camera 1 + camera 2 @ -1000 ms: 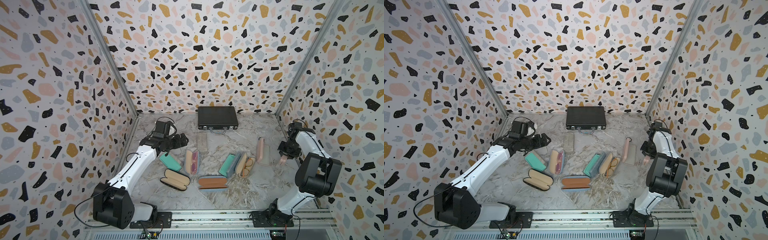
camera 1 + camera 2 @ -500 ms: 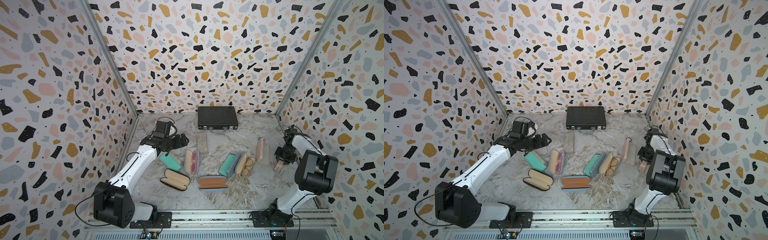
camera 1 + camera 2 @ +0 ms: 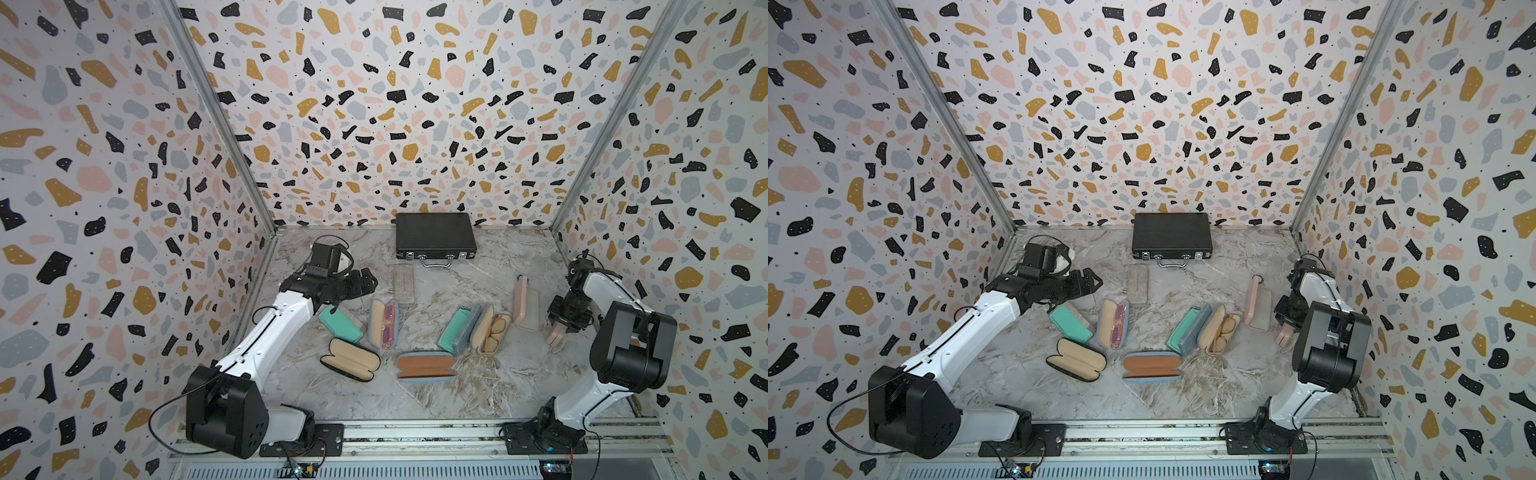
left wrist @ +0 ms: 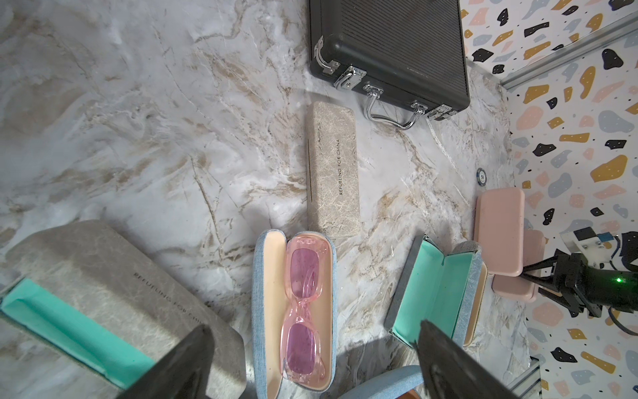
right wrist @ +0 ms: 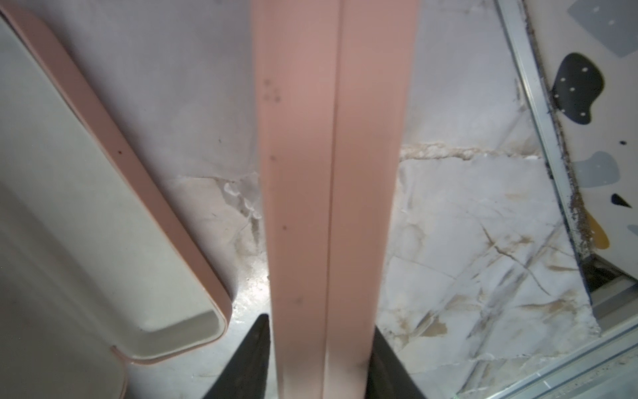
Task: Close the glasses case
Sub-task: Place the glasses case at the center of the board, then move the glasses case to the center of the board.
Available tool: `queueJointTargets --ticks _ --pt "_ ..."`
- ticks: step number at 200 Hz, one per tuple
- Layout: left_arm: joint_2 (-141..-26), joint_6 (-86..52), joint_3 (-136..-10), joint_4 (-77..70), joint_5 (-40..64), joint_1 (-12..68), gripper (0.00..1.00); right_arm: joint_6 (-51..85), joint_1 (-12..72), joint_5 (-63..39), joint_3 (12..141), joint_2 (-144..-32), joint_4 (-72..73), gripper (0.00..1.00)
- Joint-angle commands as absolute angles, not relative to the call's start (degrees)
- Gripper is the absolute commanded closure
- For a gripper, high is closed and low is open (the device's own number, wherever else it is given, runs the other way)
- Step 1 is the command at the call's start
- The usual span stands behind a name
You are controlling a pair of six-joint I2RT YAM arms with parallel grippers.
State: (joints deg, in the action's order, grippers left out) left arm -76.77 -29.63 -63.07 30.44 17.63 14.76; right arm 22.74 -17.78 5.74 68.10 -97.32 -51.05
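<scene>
A closed pink glasses case (image 5: 331, 172) stands on edge on the marble floor, its seam running down the middle. My right gripper (image 5: 319, 331) straddles one end of it, and a thin gap shows at one finger, so the jaws are open. In both top views this case (image 3: 556, 336) (image 3: 1283, 333) pokes out below the right gripper (image 3: 566, 322) near the right wall. My left gripper (image 3: 365, 282) (image 4: 314, 326) hangs wide open and empty above a blue case holding pink glasses (image 4: 293, 311).
Several open cases lie mid-floor: a pink one (image 3: 524, 303), a teal-lined grey one (image 3: 459, 330), a beige one with orange glasses (image 3: 490, 328), a black one (image 3: 350, 359) and a brown-lined one (image 3: 424, 365). A closed grey case (image 3: 404, 284) and a black briefcase (image 3: 434, 235) sit behind.
My right gripper has come down and a little inward with the pink case, and its jaws have loosened around it. The left arm has not moved.
</scene>
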Motion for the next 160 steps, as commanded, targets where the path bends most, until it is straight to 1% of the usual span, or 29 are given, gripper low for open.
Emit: queueJointTargets --ticks 1,20,51,79,95,114,133,160 --pt "-74.82 -29.75 -62.48 29.63 17.75 14.5 0.08 23.17 -17.93 5.82 67.33 -94.25 -53.24 0.5" --pt "-74.15 -29.65 -62.5 29.88 17.58 14.49 0.07 23.32 -17.93 5.0 67.44 -92.34 -54.21 0.46" --pt "-72.88 -29.97 -62.52 30.06 17.75 14.5 0.07 24.42 -17.61 2.19 67.36 -86.15 -56.8 0.44" --pt "-71.11 -30.42 -62.36 30.32 18.1 14.5 0.07 26.28 -14.25 2.07 67.51 -79.19 -60.32 0.42" --pt "-69.92 -30.67 -61.93 30.36 17.97 14.5 0.07 28.7 -9.62 1.01 67.38 -75.4 -61.76 0.42" --pt "-68.36 -31.0 -61.35 30.58 18.0 14.5 0.07 32.69 -0.83 1.57 67.56 -72.13 -63.44 0.4" --pt "-67.02 -31.05 -60.74 31.14 18.15 14.43 0.07 37.04 8.62 2.83 68.37 -70.74 -64.98 0.39" --pt "-64.82 -30.72 -59.56 31.96 17.94 14.49 0.07 41.59 17.66 3.33 69.0 -70.45 -64.93 0.36"
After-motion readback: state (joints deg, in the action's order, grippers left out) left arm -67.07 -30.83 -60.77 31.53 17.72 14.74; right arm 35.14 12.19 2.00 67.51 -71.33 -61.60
